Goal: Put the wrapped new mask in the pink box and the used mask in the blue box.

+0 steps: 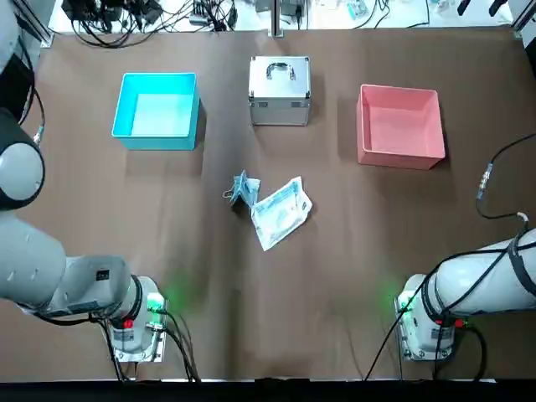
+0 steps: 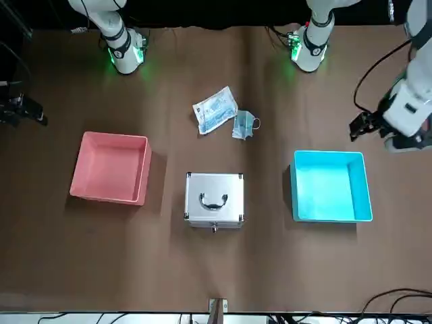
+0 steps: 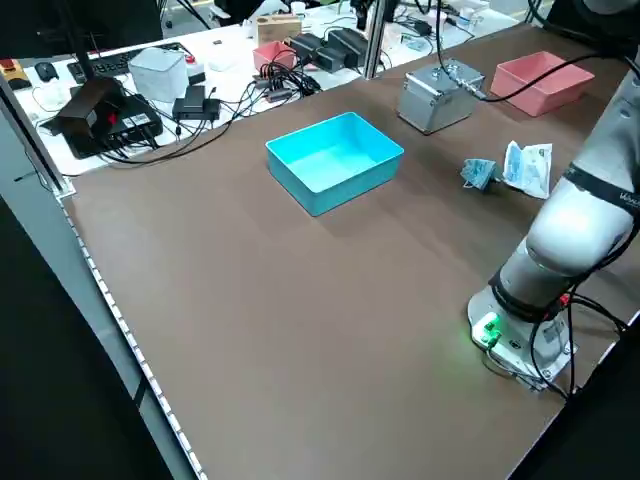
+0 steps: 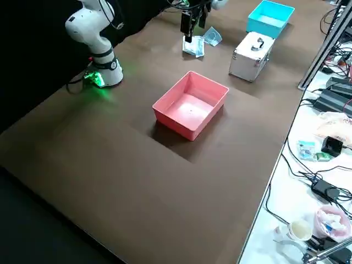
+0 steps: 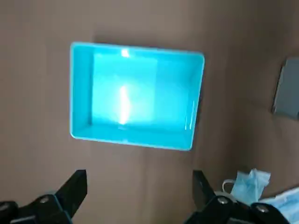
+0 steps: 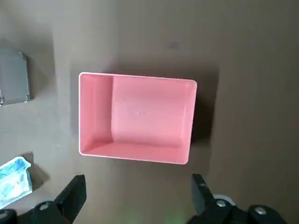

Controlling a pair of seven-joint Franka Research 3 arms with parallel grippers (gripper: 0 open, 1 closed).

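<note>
Both grippers, left gripper and right gripper, wide open, empty, high above table. Best to pinch wrapped mask at free edge, clear of used mask.

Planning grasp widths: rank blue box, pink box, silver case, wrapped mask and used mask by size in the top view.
1. Pink box and blue box: look alike, no ranking.
2. Silver case.
3. Wrapped mask.
4. Used mask, smallest.

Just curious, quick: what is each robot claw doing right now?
Left gripper: open, holding nothing.
Right gripper: open, holding nothing.
</note>
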